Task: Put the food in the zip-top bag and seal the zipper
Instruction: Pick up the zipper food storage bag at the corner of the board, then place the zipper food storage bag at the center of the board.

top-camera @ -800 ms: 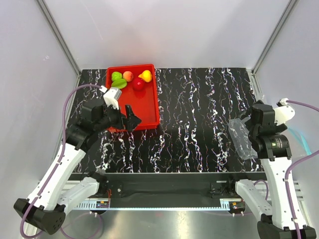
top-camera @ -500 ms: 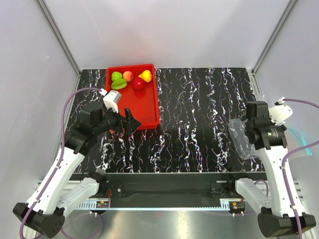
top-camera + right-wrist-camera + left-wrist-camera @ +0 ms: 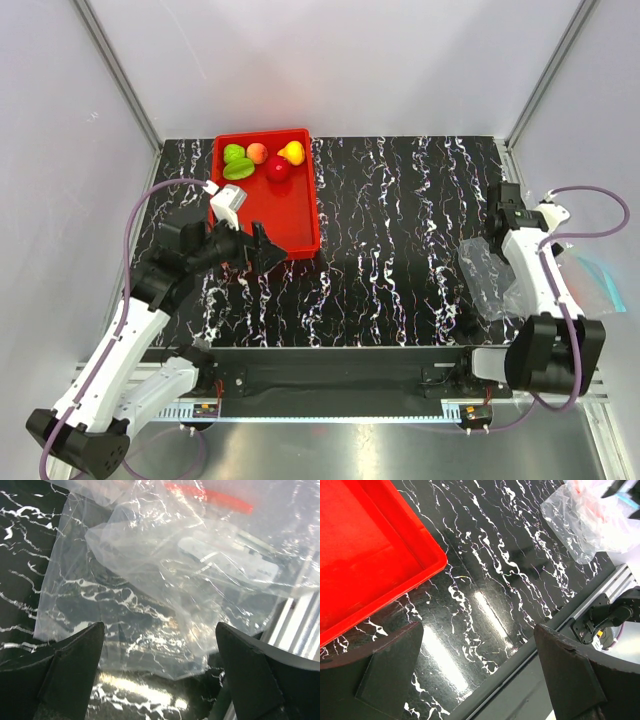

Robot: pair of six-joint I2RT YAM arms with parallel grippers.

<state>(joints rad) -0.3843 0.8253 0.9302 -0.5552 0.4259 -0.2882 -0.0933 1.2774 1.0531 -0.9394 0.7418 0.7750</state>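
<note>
Plastic food [image 3: 262,160]: top view only; orange-red strip [image 3: 207,495]: right wrist only. Zip-top bag [image 3: 485,280] at counter [image 3: 400,200] right edge, well apart. Left claw [image 3: 480,675], right claw [image 3: 160,670] gaping, empty

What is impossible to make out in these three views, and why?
- Top view: right arm covers part of the crinkly clear zip-top bag; light-blue zipper too small to judge sealed.
- Left wrist: frame edge cuts off the red plastic tray; no toy fruit shows.
- Right wrist: zipper out of frame; overlapping clear plastic hides the bag's outline.

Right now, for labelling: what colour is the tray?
The tray is red, best in the top external view.
</note>
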